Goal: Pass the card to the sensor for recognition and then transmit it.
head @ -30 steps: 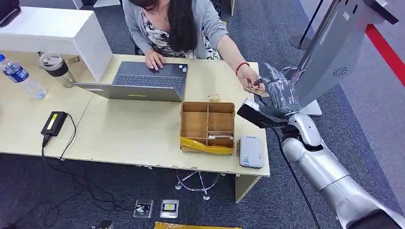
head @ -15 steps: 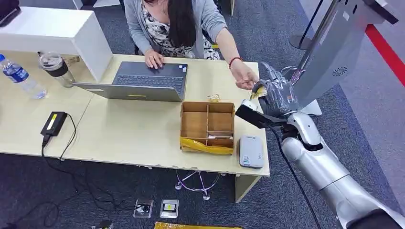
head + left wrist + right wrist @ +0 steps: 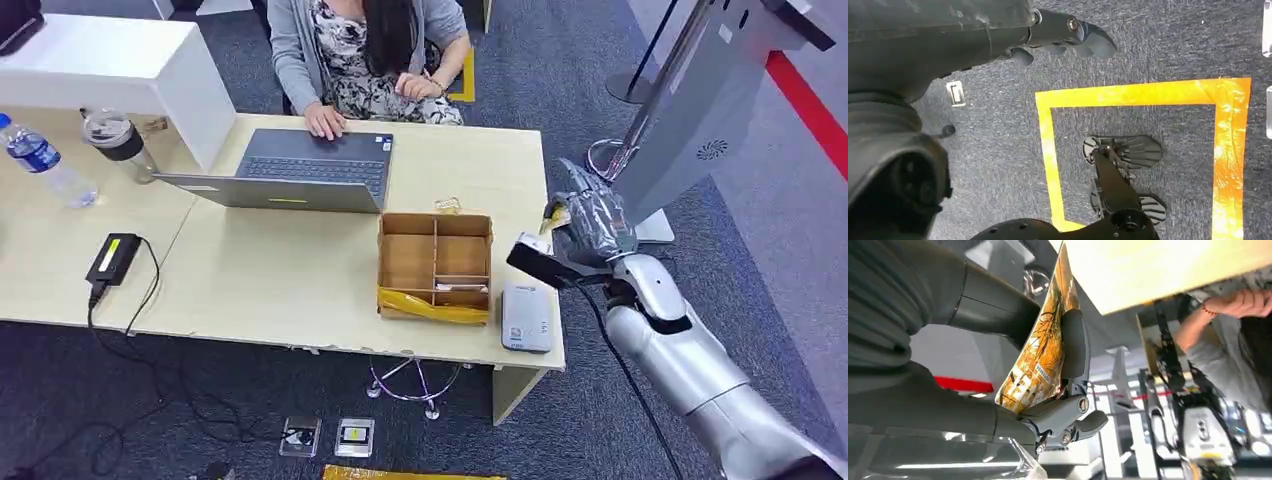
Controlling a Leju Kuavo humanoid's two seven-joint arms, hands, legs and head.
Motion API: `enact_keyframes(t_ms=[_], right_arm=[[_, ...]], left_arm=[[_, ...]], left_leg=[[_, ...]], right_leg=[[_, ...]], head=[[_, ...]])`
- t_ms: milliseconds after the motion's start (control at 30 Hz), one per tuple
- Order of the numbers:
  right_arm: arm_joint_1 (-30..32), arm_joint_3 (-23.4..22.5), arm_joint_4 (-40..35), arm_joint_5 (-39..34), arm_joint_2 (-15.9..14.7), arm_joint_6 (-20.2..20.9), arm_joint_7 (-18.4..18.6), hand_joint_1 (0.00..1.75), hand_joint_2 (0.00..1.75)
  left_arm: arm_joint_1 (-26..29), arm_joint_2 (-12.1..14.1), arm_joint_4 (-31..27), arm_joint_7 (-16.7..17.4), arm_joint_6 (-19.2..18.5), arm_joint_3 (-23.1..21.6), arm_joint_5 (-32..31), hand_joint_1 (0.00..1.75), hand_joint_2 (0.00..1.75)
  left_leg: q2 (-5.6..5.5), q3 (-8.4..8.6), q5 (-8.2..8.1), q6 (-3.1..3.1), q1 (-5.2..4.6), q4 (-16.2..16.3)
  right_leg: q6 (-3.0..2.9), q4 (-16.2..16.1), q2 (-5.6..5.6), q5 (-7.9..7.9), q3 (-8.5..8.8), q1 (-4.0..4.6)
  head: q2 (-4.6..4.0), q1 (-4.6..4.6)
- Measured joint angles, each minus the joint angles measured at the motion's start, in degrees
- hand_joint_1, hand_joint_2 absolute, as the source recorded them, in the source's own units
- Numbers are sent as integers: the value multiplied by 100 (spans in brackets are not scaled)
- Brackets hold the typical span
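Right hand (image 3: pixel 590 215): pinching yellow-patterned card (image 3: pixel 1040 352) between thumb and fingers, beside pale wooden surface (image 3: pixel 300 270); grey flat sensor (image 3: pixel 526 317) lies on surface's near corner, below hand, nearer robot

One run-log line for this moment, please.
right robot hand: holds card | left robot hand: empty | sensor: on table, untouched

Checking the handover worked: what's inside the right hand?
The right hand grips a yellow patterned card, pinched between thumb and fingers. The card's lower edge is covered by the hand, and its other face is hidden.
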Motion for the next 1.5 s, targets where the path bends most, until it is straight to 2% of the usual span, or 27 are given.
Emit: enact_keyframes(t_ms=[433,567,700,833,967,1267,1400,1500], right_arm=[[691,-2,-334,-116,-238,118,96,175,175],[776,0,-341,-280,-238,98,-20,175,175],[838,11,-291,-371,-229,-35,-142,175,175],[875,81,-186,-533,-203,155,-61,175,175],[846,149,-5,-705,-175,243,-129,175,175],[724,264,395,-1075,-92,232,-151,175,175],[719,308,514,-1082,-87,247,-53,175,175],[722,328,546,-1082,-87,299,46,175,175]], left_arm=[[11,15,11,-4,11,0,63,0,0],[13,15,11,-4,-11,0,160,0,0],[13,35,11,-9,-48,0,166,0,0],[13,46,11,-33,-55,11,330,0,0],[3,33,11,-129,-57,26,444,0,0],[-36,37,11,-116,-46,26,275,0,0],[-9,37,13,31,-61,26,295,0,0],[-5,44,13,90,-46,22,6,0,0]], left_leg=[[1,1,0,-1,0,0],[1,0,0,-1,0,0],[1,0,0,-1,0,0],[1,-1,0,-1,0,-1],[1,-2,0,-1,0,-1],[1,-2,0,-1,0,-1],[1,-3,0,-1,0,-1],[1,-2,0,-1,0,-1]], right_leg=[[0,2,1,0,1,0],[0,2,2,0,0,0],[0,2,1,0,0,0],[0,2,2,0,0,0],[0,3,1,0,0,0],[0,3,1,0,0,0],[0,3,2,0,-1,0],[0,3,0,0,-1,0]], head=[[0,0],[0,0],[0,0],[0,0],[0,0],[0,-2],[0,-2],[0,0]])
